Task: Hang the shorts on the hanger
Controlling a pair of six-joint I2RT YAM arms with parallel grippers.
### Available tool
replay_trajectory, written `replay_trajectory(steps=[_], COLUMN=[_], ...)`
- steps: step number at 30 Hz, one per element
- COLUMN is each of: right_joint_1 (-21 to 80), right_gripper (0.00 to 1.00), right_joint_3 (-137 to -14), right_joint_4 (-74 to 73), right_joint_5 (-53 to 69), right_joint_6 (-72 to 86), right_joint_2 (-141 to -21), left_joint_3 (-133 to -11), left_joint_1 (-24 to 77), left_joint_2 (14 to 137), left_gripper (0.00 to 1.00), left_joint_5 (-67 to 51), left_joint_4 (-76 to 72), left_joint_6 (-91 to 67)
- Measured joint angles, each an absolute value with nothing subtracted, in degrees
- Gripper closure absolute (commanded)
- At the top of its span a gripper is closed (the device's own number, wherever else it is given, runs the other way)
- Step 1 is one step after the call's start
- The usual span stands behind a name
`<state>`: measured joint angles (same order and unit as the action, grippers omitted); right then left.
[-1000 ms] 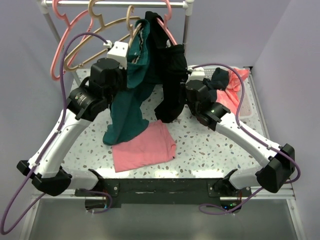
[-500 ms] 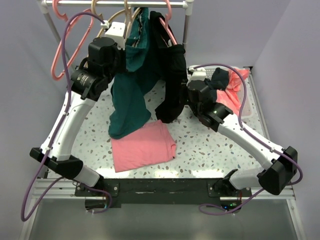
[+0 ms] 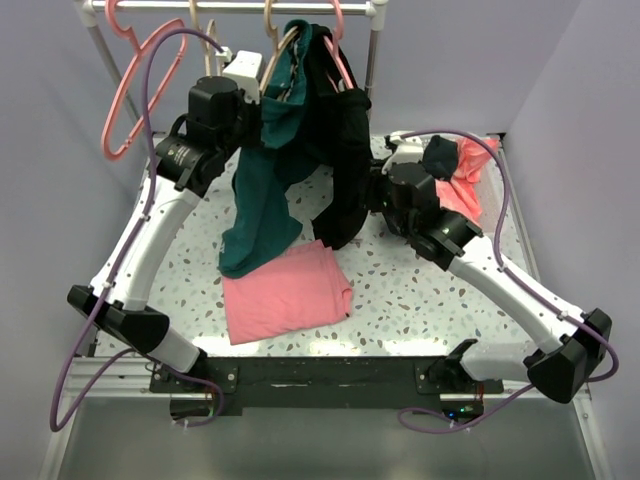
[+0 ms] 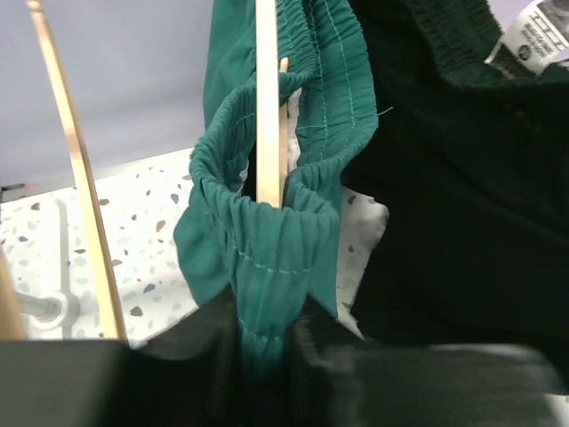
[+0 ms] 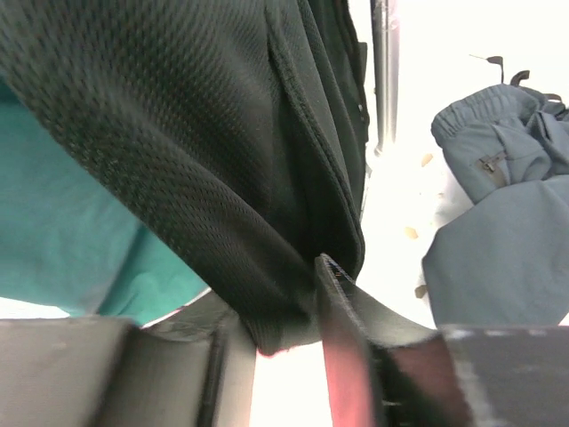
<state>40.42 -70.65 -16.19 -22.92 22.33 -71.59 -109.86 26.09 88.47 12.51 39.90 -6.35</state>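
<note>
High at the rail (image 3: 250,6), the left gripper (image 4: 265,336) is clamped on the gathered waistband of the teal shorts (image 4: 267,240). It holds the elastic bunched around a slim tan arm of the hanger (image 4: 267,89). In the wrist view that arm passes through the waistband opening, apparently so the fabric can settle onto it. From above, the shorts (image 3: 260,200) hang from the hanger (image 3: 283,42), and one leg trails down until it touches the pink cloth (image 3: 285,290) lying flat on the speckled surface (image 3: 400,290).

Beside them, the right gripper (image 5: 284,334) is opening at the lower edge of a long black garment (image 5: 178,133). Most likely it was holding that garment clear of the shorts while they were being threaded on. A second tan hanger (image 4: 80,178) stands free to the left. The job looks nearly done, but the waistband needs to sit securely before the grip is let go, or the shorts could slide off.
</note>
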Motion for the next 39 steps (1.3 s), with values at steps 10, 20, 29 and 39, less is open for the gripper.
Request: replay_trajectory(steps=[10,20,29,39], right_joint_1=[40.4,40.4,40.4,40.4], right_gripper=[0.37,0.28,0.23,0.21], right_joint_3=[-70.4,-67.3,-63.6,-54.7], right_joint_4=[-18.6,-19.6,-20.9,-23.5], right_joint_5=[-18.3,-14.7,-14.5,-16.0], right_joint_6=[24.6,27.0,28.1,30.0], right_joint_2=[-66.4,-60.4,-54.0,-44.8], left_joint_3=[-108.8,-100.2,-88.1,-60.6], left_joint_1=[26.0,29.7,45.8,60.8], left_joint_2=[82.7,71.3,65.9,61.2], left_gripper=[0.00,0.00,0.00,0.00], left_joint_5=[9.4,8.4,14.6,18.8], left_joint_4=[37.6,37.6,36.4,27.7], left_joint_6=[-6.9,-9.0,-11.7,-21.0])
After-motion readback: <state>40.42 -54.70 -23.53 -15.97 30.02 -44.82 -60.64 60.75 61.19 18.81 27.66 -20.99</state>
